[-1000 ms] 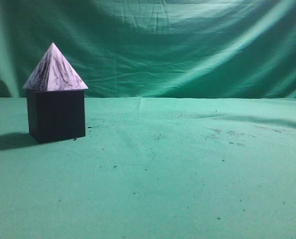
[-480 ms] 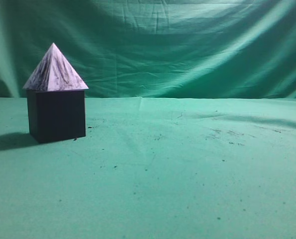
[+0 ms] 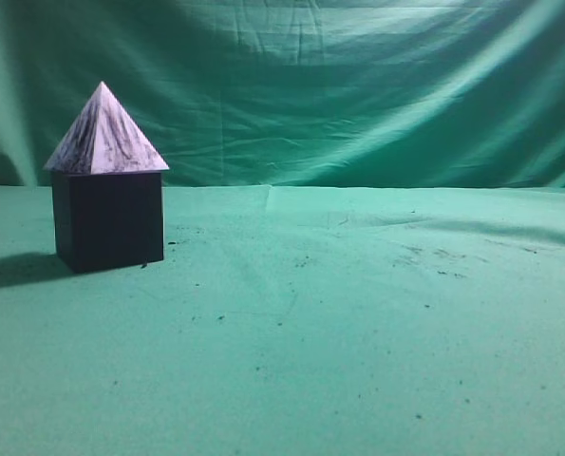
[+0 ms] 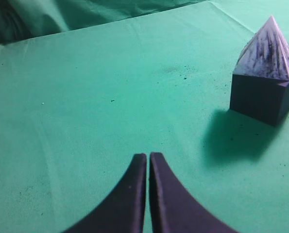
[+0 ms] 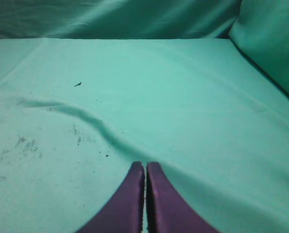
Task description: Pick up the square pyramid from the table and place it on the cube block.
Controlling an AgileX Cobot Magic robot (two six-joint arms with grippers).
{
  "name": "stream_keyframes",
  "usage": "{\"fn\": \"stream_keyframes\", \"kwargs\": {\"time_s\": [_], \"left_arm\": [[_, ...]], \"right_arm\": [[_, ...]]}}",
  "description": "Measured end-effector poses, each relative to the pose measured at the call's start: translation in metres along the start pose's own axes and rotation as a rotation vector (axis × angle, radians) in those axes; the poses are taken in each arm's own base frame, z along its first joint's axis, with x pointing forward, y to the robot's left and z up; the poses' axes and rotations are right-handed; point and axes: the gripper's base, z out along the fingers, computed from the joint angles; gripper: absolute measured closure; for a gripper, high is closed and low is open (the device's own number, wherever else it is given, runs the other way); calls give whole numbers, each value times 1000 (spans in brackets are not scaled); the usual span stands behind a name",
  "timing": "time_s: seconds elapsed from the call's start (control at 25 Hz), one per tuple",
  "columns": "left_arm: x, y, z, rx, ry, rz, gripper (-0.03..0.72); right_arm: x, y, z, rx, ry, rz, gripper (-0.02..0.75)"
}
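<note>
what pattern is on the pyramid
Whitish-lavender with dark marble-like streaks on the pyramid; the exterior view shows it best.

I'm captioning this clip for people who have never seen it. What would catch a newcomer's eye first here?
First the marbled square pyramid, sitting squarely on top of the dark cube block at the left of the green table, the pair casting a shadow leftward. Next, both grippers are shut and holding nothing: the left gripper hangs over bare cloth apart from the stack, and the right gripper over a crease in the cloth.
</note>
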Motion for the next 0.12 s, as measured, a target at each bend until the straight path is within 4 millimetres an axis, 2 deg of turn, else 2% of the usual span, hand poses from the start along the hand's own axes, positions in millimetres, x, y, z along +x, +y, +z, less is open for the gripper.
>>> {"fn": "stream_keyframes", "kwargs": {"time_s": [0.12], "left_arm": [[0, 0, 0, 0, 0, 0, 688]], "right_arm": [[0, 0, 0, 0, 4, 0, 738]]}}
